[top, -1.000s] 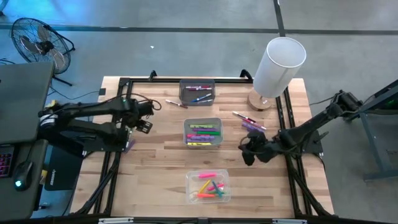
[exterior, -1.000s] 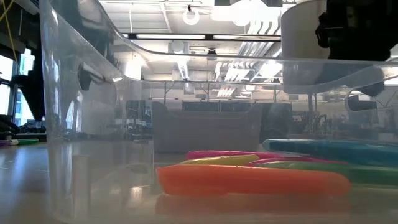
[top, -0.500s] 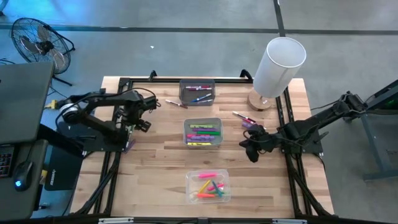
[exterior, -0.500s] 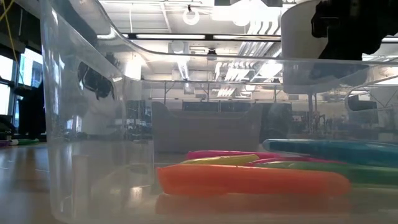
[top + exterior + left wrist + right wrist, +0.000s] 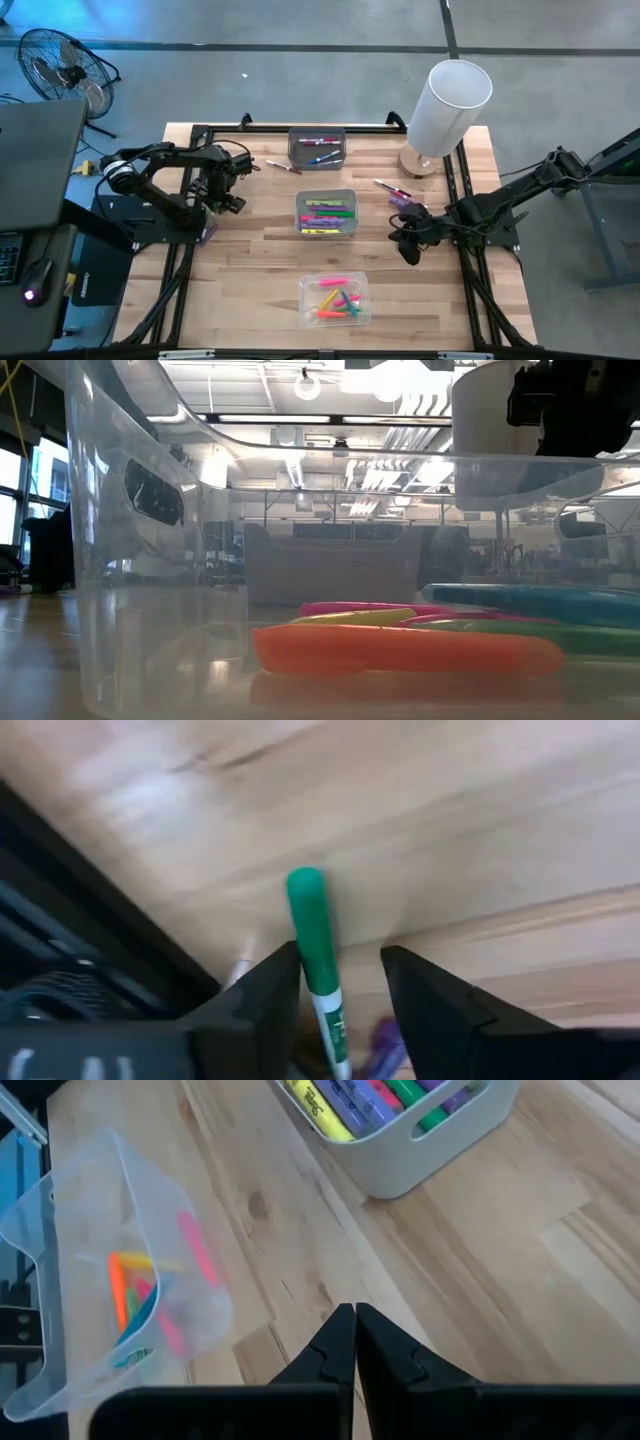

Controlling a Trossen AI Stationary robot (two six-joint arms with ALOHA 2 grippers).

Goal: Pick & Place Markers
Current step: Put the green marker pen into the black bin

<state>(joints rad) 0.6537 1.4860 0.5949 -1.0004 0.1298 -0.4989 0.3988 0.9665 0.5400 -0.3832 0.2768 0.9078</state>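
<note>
A green marker point(image 5: 312, 935) lies on the wood by the table's left edge, with a purple marker point(image 5: 385, 1050) beside it. My left gripper point(image 5: 340, 980) point(image 5: 226, 206) points steeply down over it. It is open, with one finger on each side of the green barrel. My right gripper point(image 5: 355, 1342) point(image 5: 406, 246) hangs shut and empty above the table, right of the light grey bin point(image 5: 326, 194). More markers lie in that bin, in the dark bin point(image 5: 317, 135) and in the clear bin point(image 5: 335, 318). Loose markers point(image 5: 283, 166) point(image 5: 393, 188) lie on the wood. My left gripper comes at the green marker from above, its fingers across the barrel point(image 5: 322, 982) below the rounded end. One finger point(image 5: 270, 985) stands right against the barrel and the other stands apart from it. I cannot tell whether the near finger touches. The marker lies flat on the table.
A tall white cylinder point(image 5: 447, 105) on a round wooden base stands at the far right corner. Black frame rails point(image 5: 190, 180) run along the table's left and right sides. In the low view the clear bin's wall point(image 5: 150, 560) fills the foreground.
My left gripper has sunk toward the table by the left edge and tipped more steeply downward, coming astride the green marker. My right gripper has risen slightly and rolled a little, staying shut.
</note>
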